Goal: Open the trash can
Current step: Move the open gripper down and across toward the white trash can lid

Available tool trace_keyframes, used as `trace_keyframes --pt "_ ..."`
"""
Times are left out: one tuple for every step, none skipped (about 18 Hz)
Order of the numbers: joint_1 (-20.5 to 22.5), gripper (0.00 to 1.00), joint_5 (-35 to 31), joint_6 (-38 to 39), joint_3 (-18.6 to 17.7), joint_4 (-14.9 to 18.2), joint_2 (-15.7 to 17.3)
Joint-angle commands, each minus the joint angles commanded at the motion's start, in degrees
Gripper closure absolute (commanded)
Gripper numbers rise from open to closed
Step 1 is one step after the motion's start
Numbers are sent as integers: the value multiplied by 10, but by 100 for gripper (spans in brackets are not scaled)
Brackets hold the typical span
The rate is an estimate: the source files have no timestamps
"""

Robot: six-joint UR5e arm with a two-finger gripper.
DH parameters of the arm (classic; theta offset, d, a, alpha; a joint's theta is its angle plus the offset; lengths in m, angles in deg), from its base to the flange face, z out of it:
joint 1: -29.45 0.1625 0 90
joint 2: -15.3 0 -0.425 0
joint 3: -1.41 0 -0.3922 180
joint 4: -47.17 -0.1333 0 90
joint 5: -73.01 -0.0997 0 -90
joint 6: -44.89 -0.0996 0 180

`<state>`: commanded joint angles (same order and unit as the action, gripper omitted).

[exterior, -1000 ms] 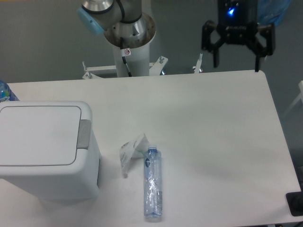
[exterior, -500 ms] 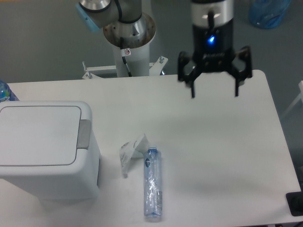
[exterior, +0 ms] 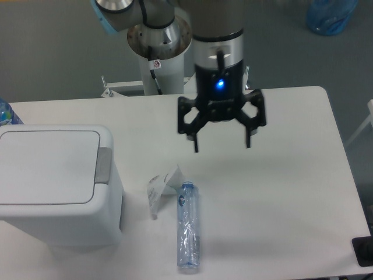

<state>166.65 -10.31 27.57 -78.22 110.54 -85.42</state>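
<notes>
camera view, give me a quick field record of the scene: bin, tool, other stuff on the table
bin: white bin at the table's left, lid flat and shut
button: grey tab on the lid's right edge, untouched
tool: tool open, empty, above mid-table, right of the bin and apart from it
bottle: clear bottle lying on its side, right of the bin
wrapper: crumpled wrapper beside the bottle's cap end
table: white table
task state: not yet opened

Lab: pedestal-mounted robot arm point(exterior: 157, 35)
</notes>
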Motion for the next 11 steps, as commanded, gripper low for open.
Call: trace_keyframes --pt "-5 0 2 9 0 0 -1" --pt "-11 0 4 22 -1 0 -2" --pt "-14 0 10 39 -2 0 -3" --pt "-15 0 23 56 -5 0 -2" --pt "-16 0 40 69 -7 0 -2" --pt "-15 0 54 78 -7 0 -2" --pt "-16 0 58 84 -8 0 -2" --pt "-18 0 58 87 -10 0 -2" --pt "-23 0 58 87 -15 0 -1" --pt "-26 0 58 87 -20 0 -1" --pt "-30 0 58 87 -24 0 -1"
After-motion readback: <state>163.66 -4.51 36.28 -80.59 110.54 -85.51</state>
